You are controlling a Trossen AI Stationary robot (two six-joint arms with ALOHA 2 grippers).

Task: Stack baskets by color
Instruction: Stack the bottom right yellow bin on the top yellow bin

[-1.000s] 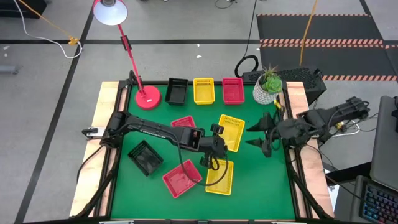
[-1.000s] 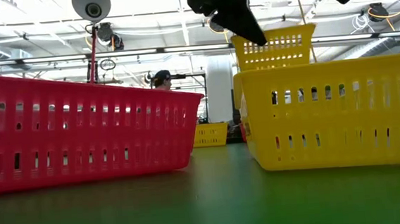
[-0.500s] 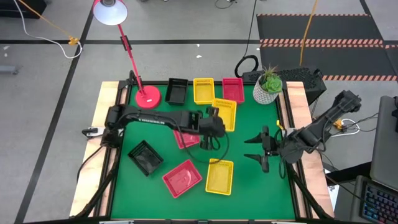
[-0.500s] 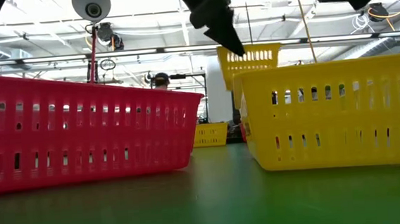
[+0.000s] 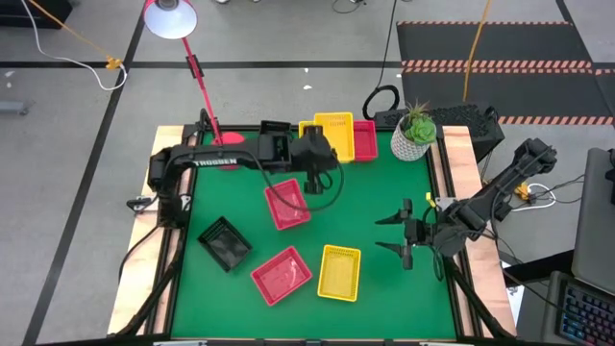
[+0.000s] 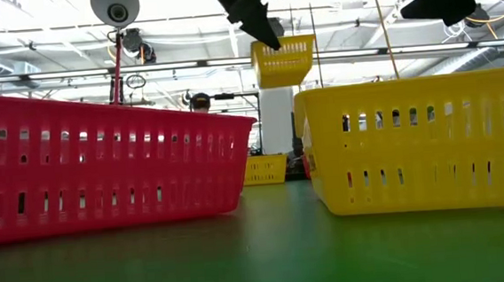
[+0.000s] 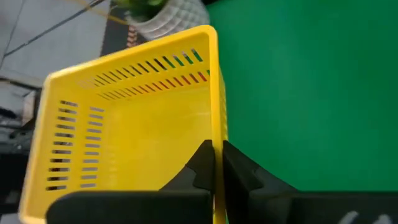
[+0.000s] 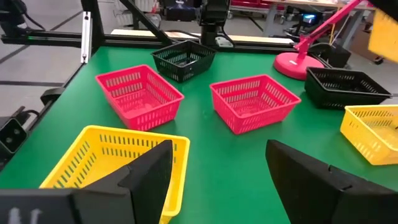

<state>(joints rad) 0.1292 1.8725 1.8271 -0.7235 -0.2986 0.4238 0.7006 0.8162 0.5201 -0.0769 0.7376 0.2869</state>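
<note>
Left gripper (image 5: pixel 325 154) at table's 12 o'clock, pinching a raised yellow basket (image 5: pixel 333 136) by its rim, right gripper (image 5: pixel 405 231) spread wide at 3 o'clock, green mat (image 5: pixel 384 187) between them.

baskets (image 8: pixel 140 95): glossy slotted plastic | table (image 5: pixel 384 288): matt green mat, pale wood edge

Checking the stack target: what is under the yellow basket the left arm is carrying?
The carried yellow basket, pinched by the left gripper at its wall, hangs above the back row. A yellow basket peeks out beneath it, beside the red basket. The rest is covered.
</note>
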